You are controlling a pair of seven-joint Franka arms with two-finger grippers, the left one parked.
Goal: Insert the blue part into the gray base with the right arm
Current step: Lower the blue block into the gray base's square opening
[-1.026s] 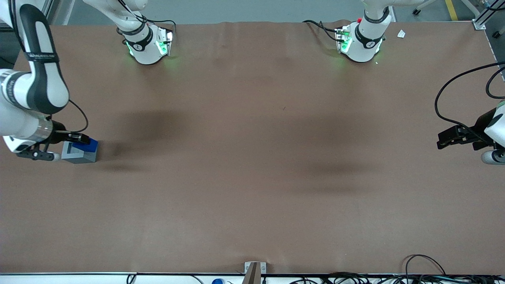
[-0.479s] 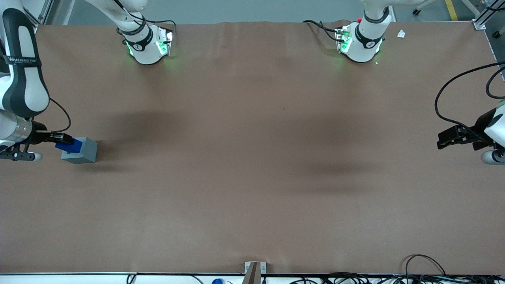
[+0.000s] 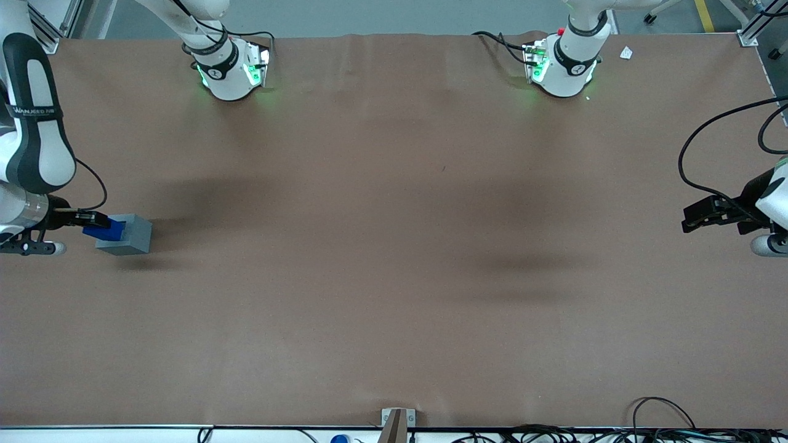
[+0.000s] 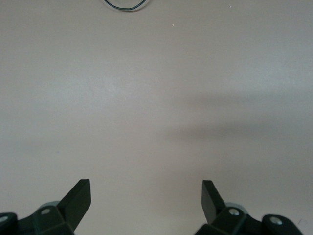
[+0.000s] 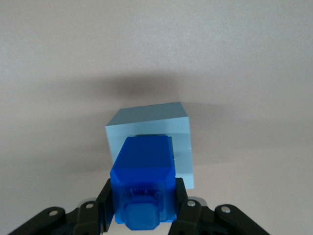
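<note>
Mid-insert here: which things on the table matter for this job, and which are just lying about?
Job:
- blue part, held in the gripper above the gray base
- gray base, on the table at the working arm's end

Lying about:
- white scrap
- cables along the table edge nearest the camera

Front view: high, looking steeply down over the whole table [image 3: 394,277]
Right wrist view: close above the blue part [image 5: 143,171] and gray base [image 5: 161,127]
Shared: both appear in front view
Left wrist view: close, facing bare tabletop
</note>
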